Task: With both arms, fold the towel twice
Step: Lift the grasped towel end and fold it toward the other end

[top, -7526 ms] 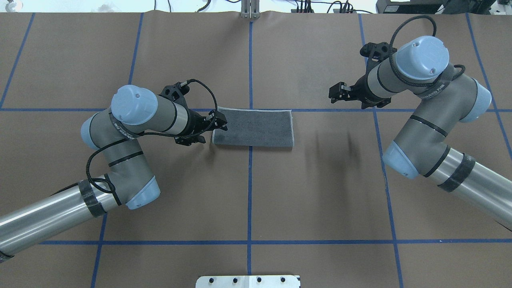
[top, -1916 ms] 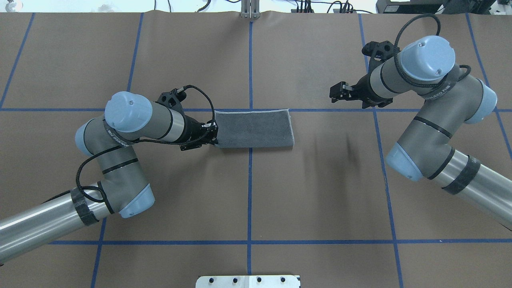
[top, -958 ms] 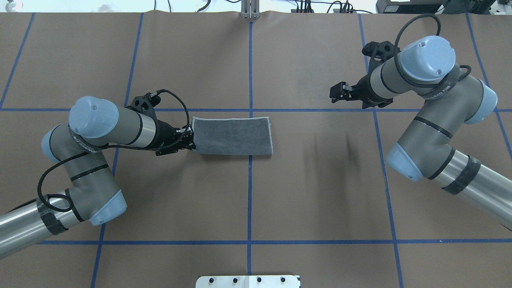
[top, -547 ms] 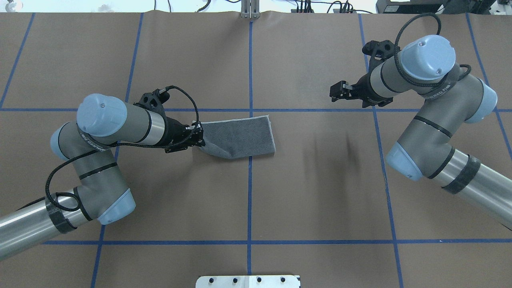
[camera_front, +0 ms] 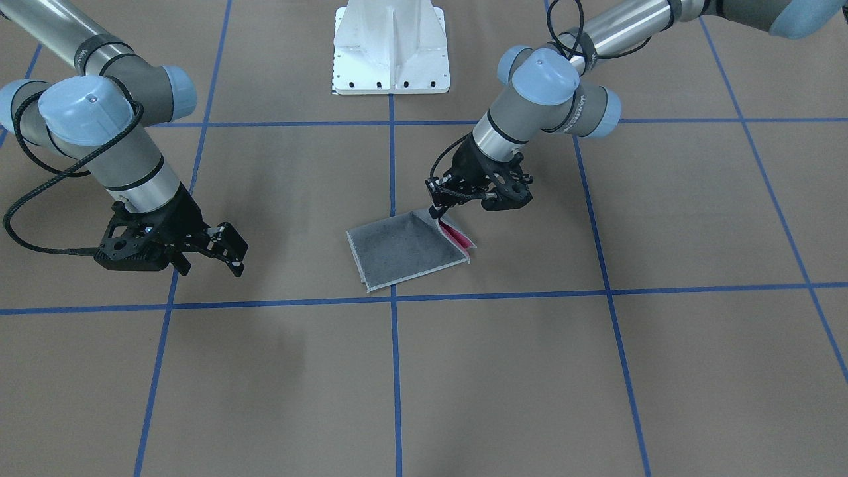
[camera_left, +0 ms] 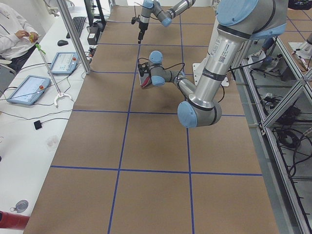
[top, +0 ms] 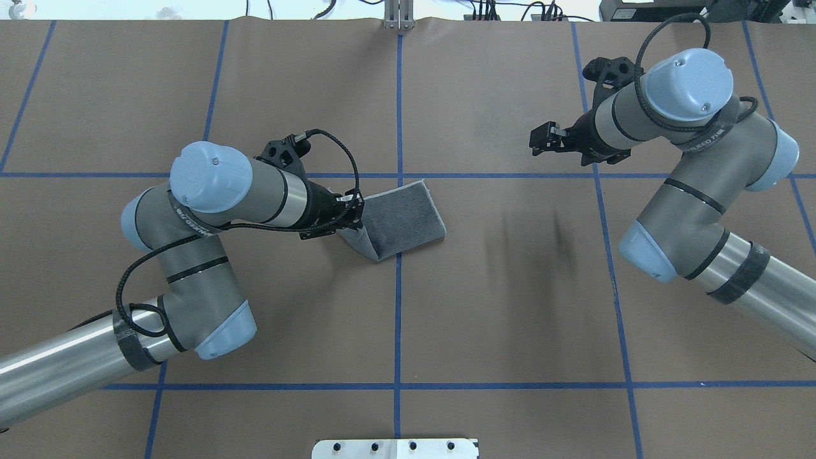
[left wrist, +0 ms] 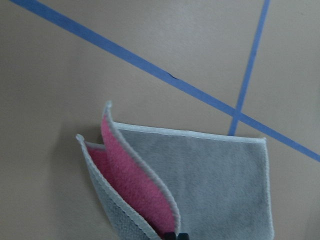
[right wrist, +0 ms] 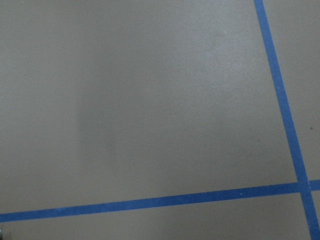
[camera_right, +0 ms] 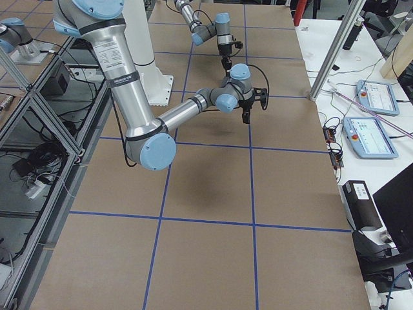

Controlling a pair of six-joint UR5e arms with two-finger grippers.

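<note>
The towel [top: 408, 213] lies near the table's middle, folded once, grey face out. My left gripper [top: 356, 213] is shut on the towel's left end and holds that end lifted and bent over toward the right. In the front-facing view the left gripper [camera_front: 436, 211] pinches a raised corner of the towel [camera_front: 401, 252], and the pink inner face [camera_front: 457, 235] shows in the open fold. The left wrist view shows the towel [left wrist: 220, 175] with its layers parted on pink [left wrist: 135, 180]. My right gripper [top: 537, 139] is open and empty, hovering apart at the right, and also shows in the front-facing view [camera_front: 232, 255].
The brown table cover carries a grid of blue tape lines [top: 399, 306]. The white pedestal base [camera_front: 391, 46] stands at the robot's side of the table. A side bench with tablets [camera_left: 24, 90] and a seated person [camera_left: 14, 34] is beyond the far edge.
My left gripper closed on the towel's left end, dragged the towel leftward, then lifted that end and carried it right, so the towel bends over itself. The right arm shifted slightly.
</note>
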